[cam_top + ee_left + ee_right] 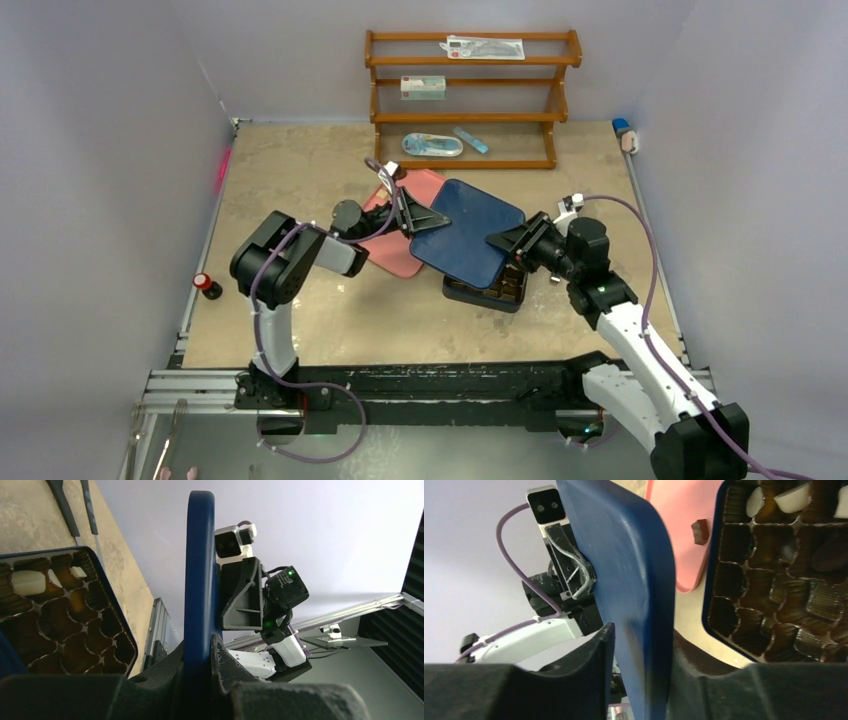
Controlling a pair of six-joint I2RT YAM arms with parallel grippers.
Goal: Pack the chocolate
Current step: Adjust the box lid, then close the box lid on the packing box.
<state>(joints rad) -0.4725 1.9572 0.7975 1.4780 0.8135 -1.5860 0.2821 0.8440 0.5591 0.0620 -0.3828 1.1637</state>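
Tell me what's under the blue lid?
The dark box, peeking out in front, and part of the pink tray. From above the blue lid hides most of it; a wrist camera glimpses white chocolates inside.

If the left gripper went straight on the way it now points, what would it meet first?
The left gripper clamps the blue lid; along it, at the far edge, the right gripper probably comes first.
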